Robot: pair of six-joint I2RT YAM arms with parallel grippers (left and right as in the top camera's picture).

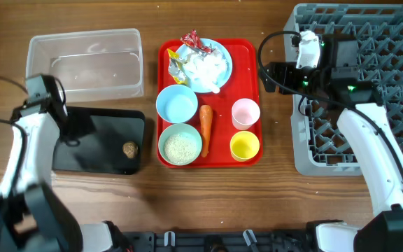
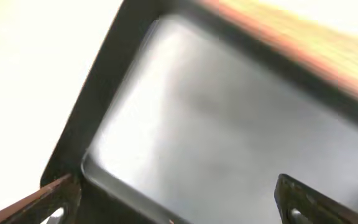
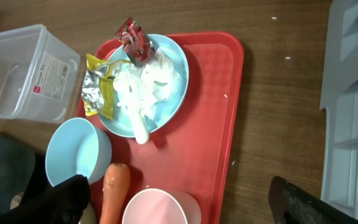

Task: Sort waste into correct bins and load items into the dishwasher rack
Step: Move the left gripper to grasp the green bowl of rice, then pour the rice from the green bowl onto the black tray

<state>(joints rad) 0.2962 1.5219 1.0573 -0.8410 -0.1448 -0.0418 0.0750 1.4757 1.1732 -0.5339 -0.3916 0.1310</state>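
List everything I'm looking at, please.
Tub: 1, clear, left.
Black tray: 1, black, beside tub.
Lump: 1, brown, black tray.
Red tray: 1, red, centre.
Plate: 1, blue, red tray.
Tissue: 1, white, plate.
Wrappers: several, red and yellow, plate.
Spoon: 1, white, plate.
Bowls: 2, blue, red tray; one holds rice.
Carrot: 1, orange, red tray.
Cups: 2, pink and yellow, red tray.
Rack: 1, grey, right.
Left end effector: 1, black, above black tray.
Right end effector: 1, black, near red tray.
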